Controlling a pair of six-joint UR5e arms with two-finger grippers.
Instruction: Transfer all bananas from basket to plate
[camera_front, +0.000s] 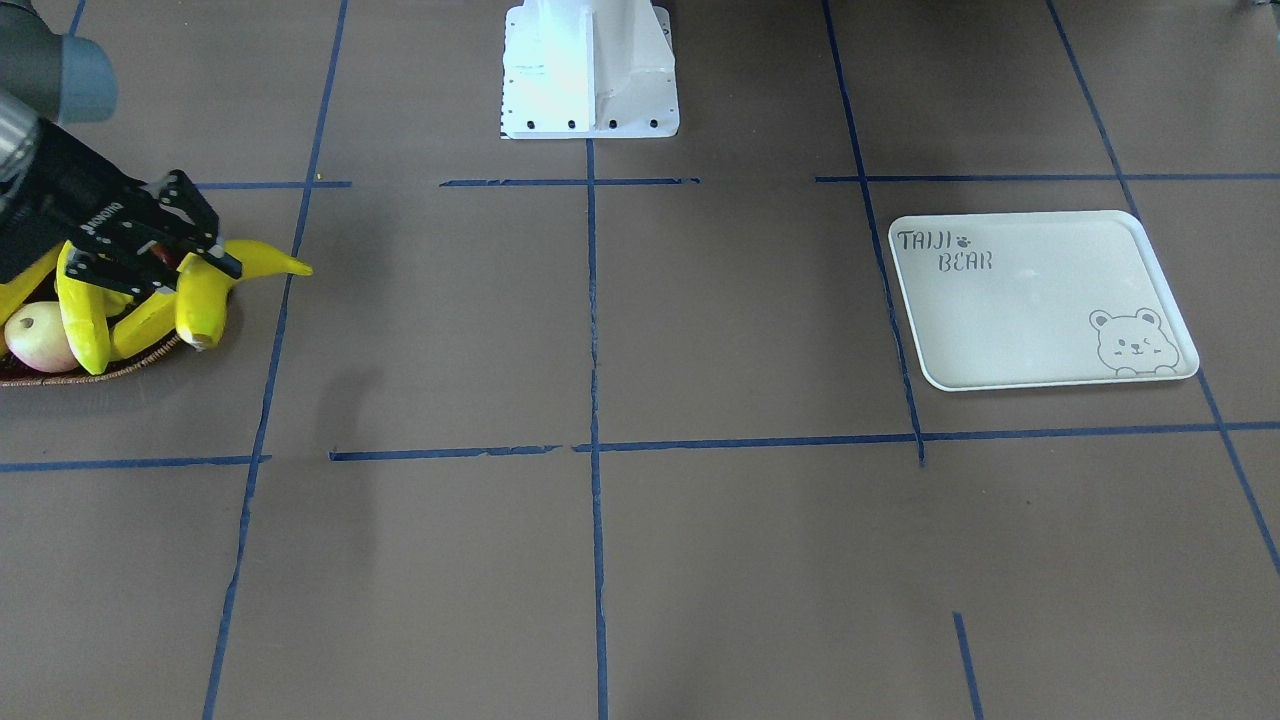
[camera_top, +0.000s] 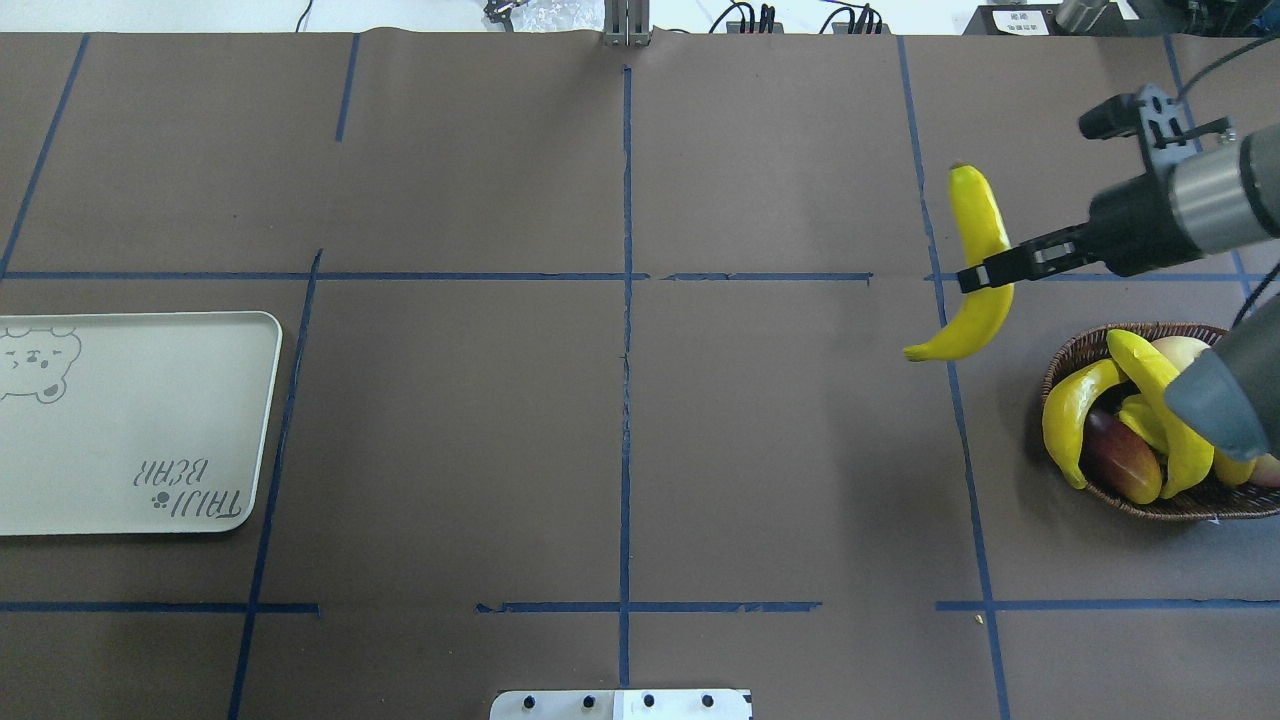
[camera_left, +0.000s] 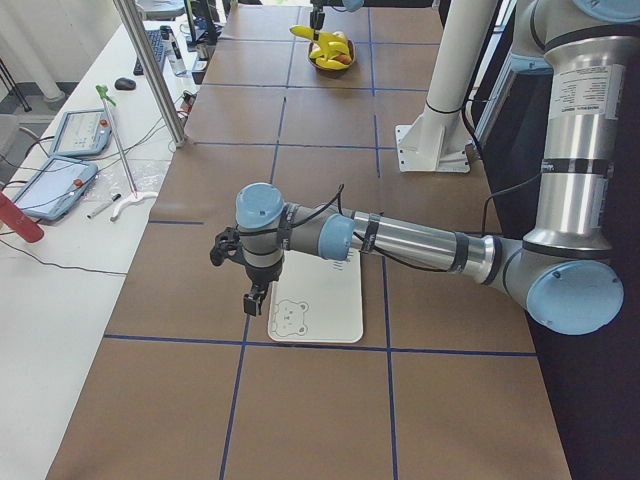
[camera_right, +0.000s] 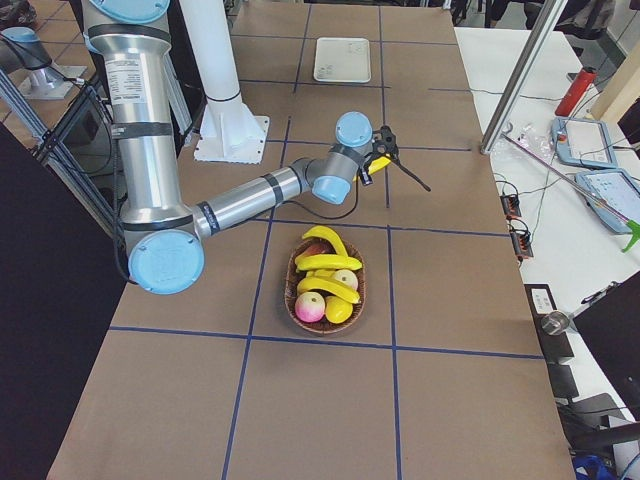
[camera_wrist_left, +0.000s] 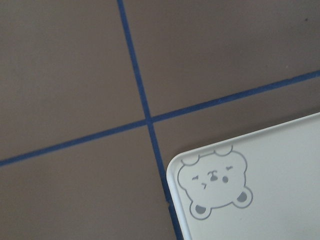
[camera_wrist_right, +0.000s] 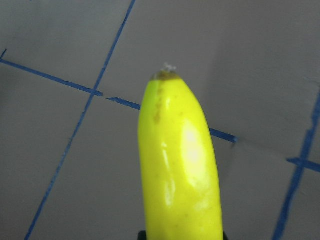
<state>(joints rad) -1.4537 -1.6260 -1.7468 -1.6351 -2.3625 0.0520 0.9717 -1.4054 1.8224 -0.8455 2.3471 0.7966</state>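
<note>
My right gripper (camera_top: 985, 273) is shut on one banana (camera_top: 978, 262) and holds it in the air, left of and beyond the basket (camera_top: 1062, 352). The held banana also shows in the front view (camera_front: 205, 300) and fills the right wrist view (camera_wrist_right: 182, 165). The dark wicker basket holds other bananas (camera_top: 1066, 418) with other fruit. The off-white plate (camera_top: 130, 420) lies far off on the other side with nothing on it. My left gripper (camera_left: 255, 300) hovers over the plate's bear corner (camera_wrist_left: 260, 190). I cannot tell whether it is open or shut.
A red-purple fruit (camera_top: 1120, 455) and a pale apple (camera_front: 40, 335) lie among the bananas in the basket. The robot's white base (camera_front: 590, 70) stands at the table's middle edge. Blue tape lines cross the brown table.
</note>
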